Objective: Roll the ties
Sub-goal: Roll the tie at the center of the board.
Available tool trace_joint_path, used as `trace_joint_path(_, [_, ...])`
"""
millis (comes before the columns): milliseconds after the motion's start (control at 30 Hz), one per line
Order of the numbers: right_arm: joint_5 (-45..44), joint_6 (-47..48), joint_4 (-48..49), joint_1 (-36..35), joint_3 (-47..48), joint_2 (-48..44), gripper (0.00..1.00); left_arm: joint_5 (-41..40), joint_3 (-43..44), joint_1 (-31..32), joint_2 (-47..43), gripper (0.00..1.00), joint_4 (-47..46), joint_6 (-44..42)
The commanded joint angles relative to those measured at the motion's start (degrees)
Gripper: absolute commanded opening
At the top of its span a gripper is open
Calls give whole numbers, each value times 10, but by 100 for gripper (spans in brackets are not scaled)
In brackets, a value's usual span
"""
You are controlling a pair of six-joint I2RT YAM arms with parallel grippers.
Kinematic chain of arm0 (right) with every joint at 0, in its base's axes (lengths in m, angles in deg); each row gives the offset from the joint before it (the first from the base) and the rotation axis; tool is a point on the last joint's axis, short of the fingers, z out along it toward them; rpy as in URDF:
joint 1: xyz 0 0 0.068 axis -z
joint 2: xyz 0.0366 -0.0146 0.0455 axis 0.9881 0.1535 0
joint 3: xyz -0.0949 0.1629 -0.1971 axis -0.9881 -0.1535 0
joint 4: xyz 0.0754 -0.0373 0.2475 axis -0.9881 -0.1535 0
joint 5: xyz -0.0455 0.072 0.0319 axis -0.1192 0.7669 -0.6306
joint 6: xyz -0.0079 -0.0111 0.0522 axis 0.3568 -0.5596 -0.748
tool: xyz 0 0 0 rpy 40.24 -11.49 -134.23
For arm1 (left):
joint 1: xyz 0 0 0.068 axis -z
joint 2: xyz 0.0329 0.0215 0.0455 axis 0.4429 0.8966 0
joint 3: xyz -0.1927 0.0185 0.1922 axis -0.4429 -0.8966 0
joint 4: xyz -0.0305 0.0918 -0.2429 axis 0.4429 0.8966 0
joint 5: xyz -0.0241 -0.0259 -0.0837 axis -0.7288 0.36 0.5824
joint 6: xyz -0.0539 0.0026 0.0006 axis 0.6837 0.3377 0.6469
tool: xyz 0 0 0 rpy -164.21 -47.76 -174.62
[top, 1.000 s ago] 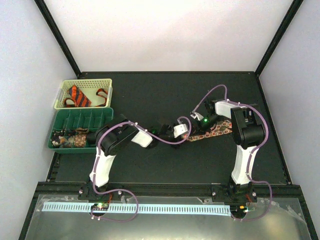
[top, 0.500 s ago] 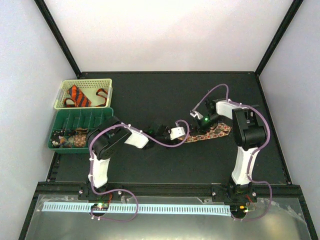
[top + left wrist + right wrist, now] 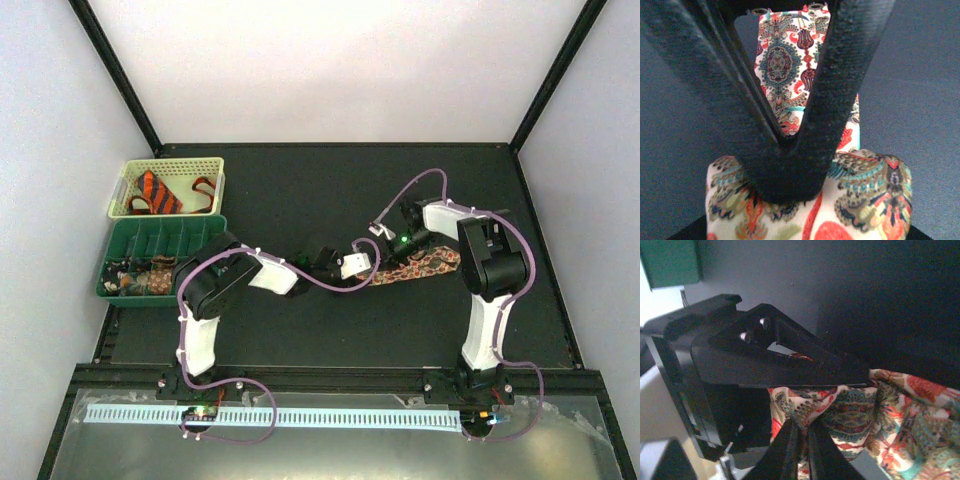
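Observation:
A patterned tie (image 3: 421,264), cream with red, green and brown motifs, lies on the black table right of centre. Its left end is folded into a thick wad. My left gripper (image 3: 371,267) is shut on that wad; in the left wrist view the fingers (image 3: 840,95) meet in a V on the fold (image 3: 870,192). My right gripper (image 3: 385,250) is shut on the same end, pinching fabric (image 3: 850,412) between its fingertips (image 3: 801,437). An orange tie with black stripes (image 3: 158,191) lies in the yellow basket (image 3: 216,165). A dark speckled coil (image 3: 150,283) sits in the green tray (image 3: 170,233).
The basket and the divided green tray stand at the left edge of the table. Purple cables loop over both arms. The left gripper's black body (image 3: 765,355) fills the upper left of the right wrist view, right beside my right fingers.
Both grippers have shifted a little to the left, drawing the tie's folded end along. The left arm's elbow has swung back toward the left.

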Motion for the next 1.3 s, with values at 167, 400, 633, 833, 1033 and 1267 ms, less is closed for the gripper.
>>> trace_joint_path(167, [-113, 8, -6, 28, 1, 21, 1, -11, -5, -7, 10, 63, 86, -2])
trace_joint_path(400, [-203, 26, 10, 33, -16, 21, 1, 49, -9, -18, -19, 82, 11, 34])
trace_joint_path(633, [-209, 9, 25, 26, -27, 18, 1, 77, -5, -18, 10, 85, -71, 82])
trace_joint_path(833, [-169, -10, 80, 7, -50, 26, 1, 73, 16, -15, 43, 85, -100, 101])
trace_joint_path(1033, [-126, -54, 144, -10, -44, 50, 1, 64, -11, -22, 20, 83, -79, 82])
trace_joint_path(1267, [-133, -42, 132, 1, -49, 31, 1, 31, -37, -25, 10, 56, -33, 32])
